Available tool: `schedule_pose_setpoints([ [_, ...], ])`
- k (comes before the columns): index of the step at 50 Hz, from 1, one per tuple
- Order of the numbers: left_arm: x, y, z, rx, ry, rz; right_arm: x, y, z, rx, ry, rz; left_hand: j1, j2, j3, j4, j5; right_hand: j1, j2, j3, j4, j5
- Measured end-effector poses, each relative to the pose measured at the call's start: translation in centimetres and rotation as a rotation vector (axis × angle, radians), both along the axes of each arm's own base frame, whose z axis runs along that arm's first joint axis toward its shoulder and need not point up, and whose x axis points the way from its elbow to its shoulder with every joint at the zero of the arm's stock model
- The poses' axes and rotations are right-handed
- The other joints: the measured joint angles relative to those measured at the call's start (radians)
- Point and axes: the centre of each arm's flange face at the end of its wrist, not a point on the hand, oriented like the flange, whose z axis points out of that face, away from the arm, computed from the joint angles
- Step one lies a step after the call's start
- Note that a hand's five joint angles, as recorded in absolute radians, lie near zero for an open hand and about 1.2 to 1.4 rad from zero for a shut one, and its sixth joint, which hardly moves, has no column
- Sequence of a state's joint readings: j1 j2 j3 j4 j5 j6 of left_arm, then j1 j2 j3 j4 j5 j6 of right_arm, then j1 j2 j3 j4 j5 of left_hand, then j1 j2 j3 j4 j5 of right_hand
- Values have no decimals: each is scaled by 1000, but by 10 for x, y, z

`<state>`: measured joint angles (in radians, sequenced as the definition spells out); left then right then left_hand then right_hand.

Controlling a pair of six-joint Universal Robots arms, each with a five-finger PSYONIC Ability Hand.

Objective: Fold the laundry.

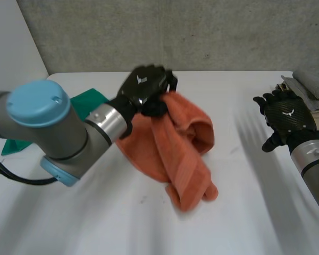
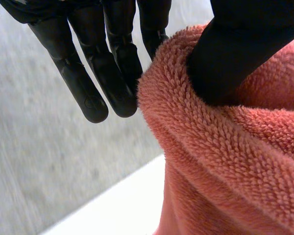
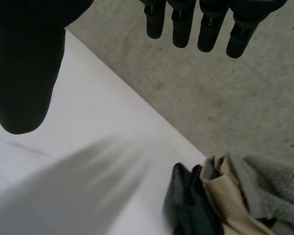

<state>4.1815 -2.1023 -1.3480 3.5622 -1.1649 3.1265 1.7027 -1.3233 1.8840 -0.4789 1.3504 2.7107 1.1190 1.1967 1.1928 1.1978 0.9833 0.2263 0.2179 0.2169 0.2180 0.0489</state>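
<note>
We saw the left hand [image 1: 144,87] pinching the orange towel [image 1: 183,159] at its top between thumb and fingers. The towel hung lengthwise down to the table [image 1: 244,218], its free low end nearer the right hand [image 1: 287,114], which waited with fingers spread, well apart.

Orange towel [image 1: 186,154] bunched mid-table, bare table [image 1: 244,212] to its right, clothes pile [image 1: 311,85] at right edge.

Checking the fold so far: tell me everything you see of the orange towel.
The orange towel is looped terry cloth with a flatter band near one end. It hangs bunched and unfolded from the left hand, whose thumb and fingers pinch its upper edge; its lower end seems to rest on the table.
</note>
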Motion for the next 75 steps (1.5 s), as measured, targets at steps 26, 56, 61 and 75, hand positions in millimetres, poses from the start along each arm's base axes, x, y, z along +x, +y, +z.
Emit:
schedule_pose_setpoints([
  [26, 92, 10, 7, 63, -207, 335, 76, -2, -30, 387, -185, 217, 0, 1, 0, 4, 0, 0, 0, 0, 0, 0],
  [56, 91, 36, 73, -65, -56, 314, 114, -28, 36, 283, -470, 277, 0, 1, 1, 4, 0, 918, 960, 969, 977, 933],
  [61, 89, 39, 99, -97, 24, 300, 90, -17, 92, 77, -367, 271, 0, 1, 1, 4, 0, 918, 960, 970, 978, 933],
  [75, 87, 20, 96, -66, 47, 309, 78, 36, 166, -102, -281, 310, 0, 1, 1, 4, 0, 918, 960, 974, 981, 933],
])
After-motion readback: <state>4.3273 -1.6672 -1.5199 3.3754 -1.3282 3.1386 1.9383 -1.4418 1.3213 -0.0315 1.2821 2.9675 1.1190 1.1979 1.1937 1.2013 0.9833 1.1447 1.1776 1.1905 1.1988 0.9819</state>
